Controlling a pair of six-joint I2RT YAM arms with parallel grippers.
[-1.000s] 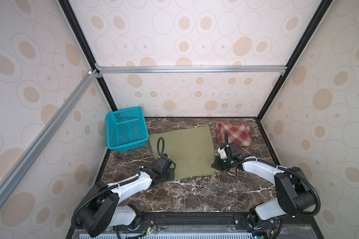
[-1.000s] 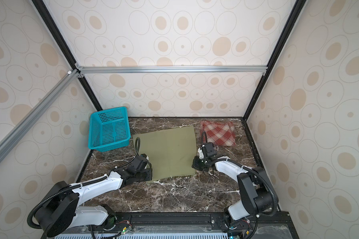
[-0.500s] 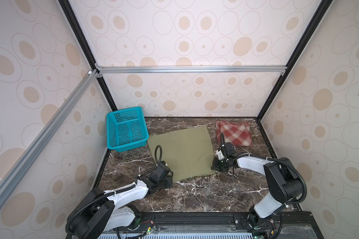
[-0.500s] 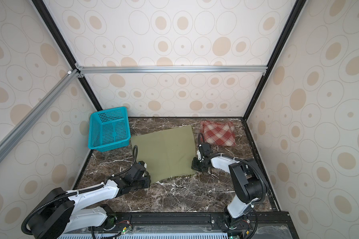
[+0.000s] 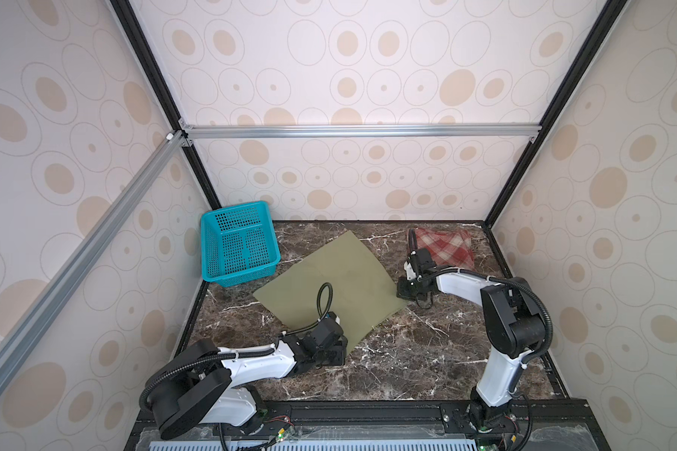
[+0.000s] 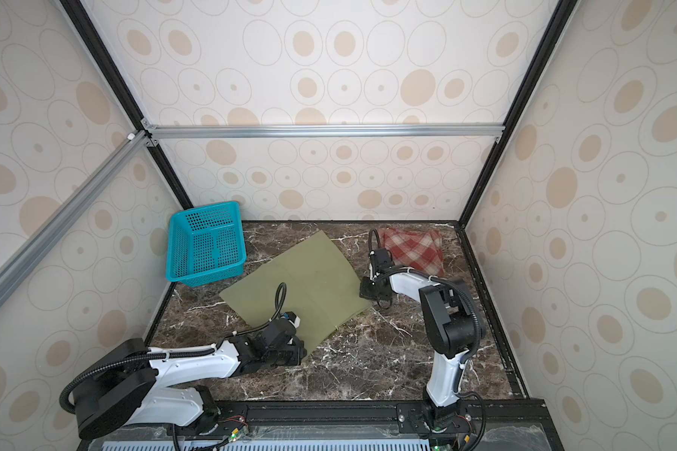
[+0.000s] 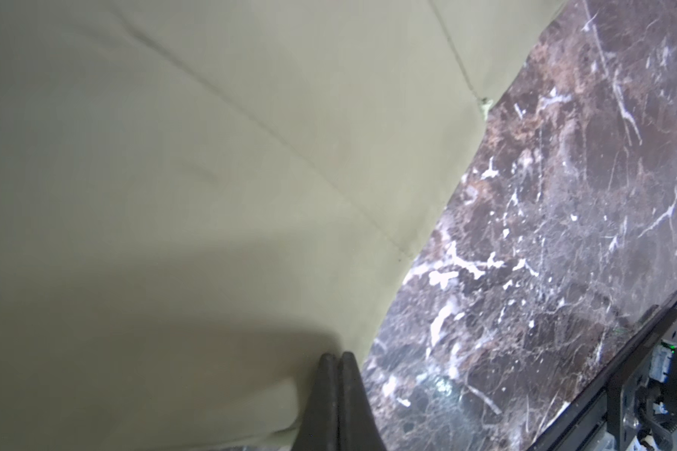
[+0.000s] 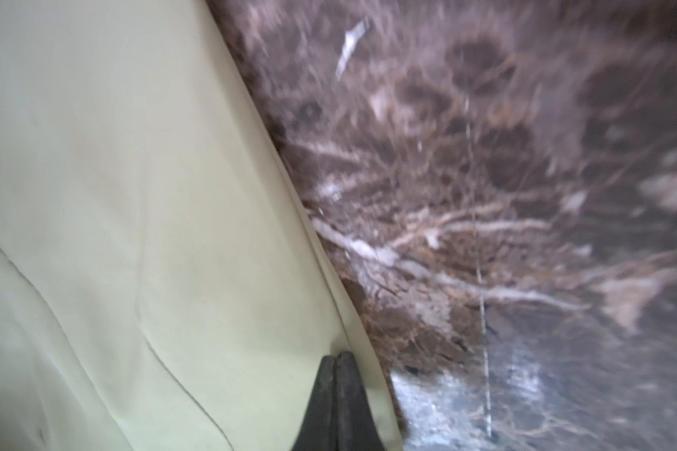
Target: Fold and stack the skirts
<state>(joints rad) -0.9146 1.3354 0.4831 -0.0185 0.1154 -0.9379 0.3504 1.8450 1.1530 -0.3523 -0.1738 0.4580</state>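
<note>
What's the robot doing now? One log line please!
left gripper: shut on green skirt | right gripper: shut on its right edge | green skirt: spread out, unfolded | plaid skirt: apart, back right

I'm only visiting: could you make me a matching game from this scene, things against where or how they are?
Things: 1 olive skirt; 2 plaid skirt; 3 teal basket; 4 left end effector.
Places or states: A far right corner; B shut on the olive skirt's edge; C far left corner; D spread flat in the middle.
Pairs: 1-D; 2-A; 3-C; 4-B.
</note>
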